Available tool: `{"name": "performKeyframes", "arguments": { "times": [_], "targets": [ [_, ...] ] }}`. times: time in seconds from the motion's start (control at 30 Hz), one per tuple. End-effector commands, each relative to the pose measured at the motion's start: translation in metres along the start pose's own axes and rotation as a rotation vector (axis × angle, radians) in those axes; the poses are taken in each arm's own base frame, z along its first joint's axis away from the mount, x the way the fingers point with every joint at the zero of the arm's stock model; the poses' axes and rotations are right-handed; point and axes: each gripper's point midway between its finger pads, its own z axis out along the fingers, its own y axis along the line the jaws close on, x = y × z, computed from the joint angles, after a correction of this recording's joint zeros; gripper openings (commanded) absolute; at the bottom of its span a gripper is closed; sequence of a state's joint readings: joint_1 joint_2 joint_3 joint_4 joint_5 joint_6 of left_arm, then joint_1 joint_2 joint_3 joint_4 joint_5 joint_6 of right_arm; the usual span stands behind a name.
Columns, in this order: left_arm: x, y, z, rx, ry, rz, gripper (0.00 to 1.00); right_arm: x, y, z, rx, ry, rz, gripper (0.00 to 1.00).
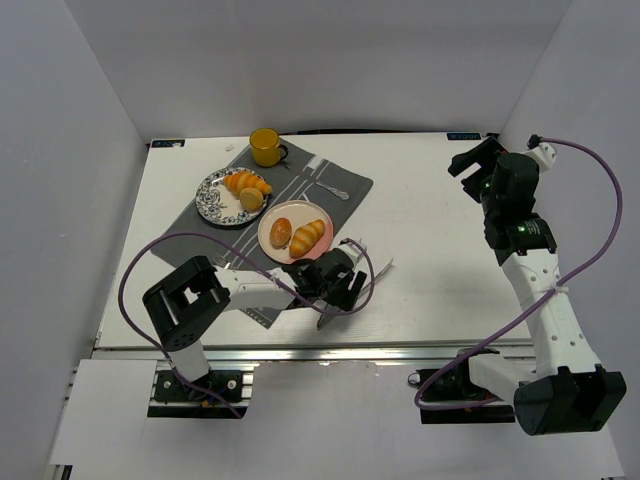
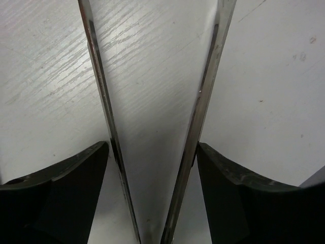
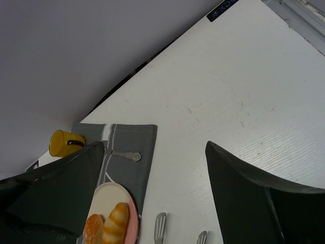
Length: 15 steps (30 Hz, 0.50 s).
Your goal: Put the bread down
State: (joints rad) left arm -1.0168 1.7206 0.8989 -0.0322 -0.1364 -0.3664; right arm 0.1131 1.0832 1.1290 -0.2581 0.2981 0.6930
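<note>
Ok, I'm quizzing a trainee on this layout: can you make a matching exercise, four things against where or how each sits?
Things: 1 yellow mug; 2 pink plate; 3 spoon; 4 tongs.
States: a holds two bread rolls; b between the fingers of the left gripper; c stands at the far edge of the placemat; d lies right of the patterned plate.
Pairs: 1c, 2a, 3d, 4b.

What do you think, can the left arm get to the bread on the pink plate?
Probably yes. Its tool holds tongs just beside the plate, and nothing stands between them and the bread.
</note>
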Motion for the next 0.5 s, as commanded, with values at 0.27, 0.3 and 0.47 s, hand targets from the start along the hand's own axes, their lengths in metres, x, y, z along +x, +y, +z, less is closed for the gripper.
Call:
{"name": "performKeyframes", "arguments": {
  "times": [0.27,0.3,0.47],
  "targets": [
    [-0.116,0.012,-0.111,-0.141,-0.261,0.014,0.98,-0.008,0.006,0.002,-0.025,-0.038,0.03,0.89],
    [-0.128,0.022,-0.13,-0.194,-0.304,0.004,0.98,-0.008,0.006,0.002,-0.023,-0.04,0.032,0.89],
    [-0.183,0.08,-0.244,-0.495,-0.562,-0.1,0.98,-0.006,0.01,0.003,-0.061,-0.047,0.032,0.89]
  ]
}}
